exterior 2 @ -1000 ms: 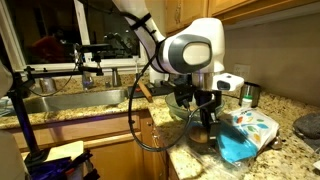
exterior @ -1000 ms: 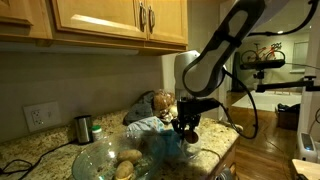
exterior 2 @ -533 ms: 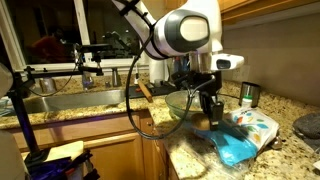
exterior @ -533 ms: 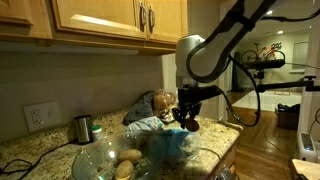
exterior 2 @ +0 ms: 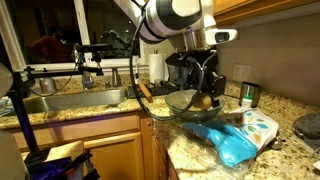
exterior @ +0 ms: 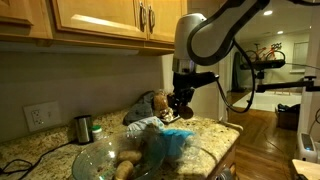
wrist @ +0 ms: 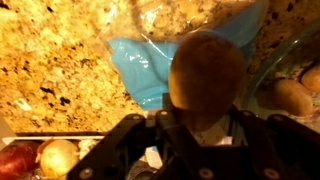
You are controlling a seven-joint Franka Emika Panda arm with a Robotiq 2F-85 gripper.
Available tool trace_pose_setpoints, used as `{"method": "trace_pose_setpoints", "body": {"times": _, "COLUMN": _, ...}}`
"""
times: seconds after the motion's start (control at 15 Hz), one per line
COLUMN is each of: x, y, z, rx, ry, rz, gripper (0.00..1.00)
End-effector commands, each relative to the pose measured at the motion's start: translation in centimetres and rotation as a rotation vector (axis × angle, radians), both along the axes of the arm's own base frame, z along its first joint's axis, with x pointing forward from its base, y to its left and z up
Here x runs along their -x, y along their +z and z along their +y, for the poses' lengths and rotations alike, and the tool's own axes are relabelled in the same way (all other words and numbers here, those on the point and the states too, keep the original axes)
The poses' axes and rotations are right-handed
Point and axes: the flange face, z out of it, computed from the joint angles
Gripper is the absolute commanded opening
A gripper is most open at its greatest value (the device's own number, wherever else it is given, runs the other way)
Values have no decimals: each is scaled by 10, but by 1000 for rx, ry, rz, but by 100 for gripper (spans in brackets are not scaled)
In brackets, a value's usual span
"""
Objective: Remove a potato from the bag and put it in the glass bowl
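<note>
My gripper [exterior: 180, 100] is shut on a brown potato [wrist: 205, 72] and holds it in the air above the counter. The potato also shows in an exterior view [exterior 2: 204, 99]. The blue plastic bag [exterior: 165, 138] lies on the granite counter below the gripper; it also shows in an exterior view [exterior 2: 228, 142] and in the wrist view [wrist: 140, 65]. The glass bowl [exterior: 100, 160] stands beside the bag with two potatoes [exterior: 127, 160] inside. In an exterior view the bowl [exterior 2: 178, 103] is just behind the gripper. In the wrist view a bowl potato [wrist: 290, 95] shows at the right.
A metal cup [exterior: 83, 128] stands by the wall outlet. Wooden cabinets [exterior: 100, 20] hang above. A sink [exterior 2: 60, 102] lies along the counter. Onions [wrist: 40, 157] show at the lower left of the wrist view.
My gripper has risen out of the bag with the potato in it.
</note>
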Motion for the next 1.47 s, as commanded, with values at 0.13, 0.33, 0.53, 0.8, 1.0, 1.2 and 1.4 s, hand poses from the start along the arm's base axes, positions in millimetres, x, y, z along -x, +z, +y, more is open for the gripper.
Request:
{"method": "trace_pose_setpoints", "body": {"times": 0.13, "x": -4, "y": 33, "z": 25, "rx": -10, "ry": 261, "rz": -20, "gripper": 20}}
{"method": "trace_pose_setpoints", "body": {"times": 0.33, "x": -14, "y": 44, "z": 38, "rx": -15, "ry": 367, "rz": -27, "gripper": 20}}
{"method": "trace_pose_setpoints", "body": {"times": 0.53, "x": -23, "y": 49, "z": 50, "rx": -38, "ry": 466, "rz": -19, "gripper": 20}}
{"method": "trace_pose_setpoints", "body": {"times": 0.8, "x": -34, "y": 51, "z": 62, "rx": -82, "ry": 590, "rz": 7, "gripper": 20}}
{"method": "trace_pose_setpoints", "body": {"times": 1.0, "x": -46, "y": 48, "z": 67, "rx": -93, "ry": 661, "rz": 33, "gripper": 20}}
{"method": "trace_pose_setpoints", "body": {"times": 1.2, "x": -61, "y": 43, "z": 71, "rx": -64, "ry": 704, "rz": 43, "gripper": 20}}
{"method": "trace_pose_setpoints", "body": {"times": 1.4, "x": -78, "y": 35, "z": 77, "rx": -55, "ry": 747, "rz": 48, "gripper": 20}}
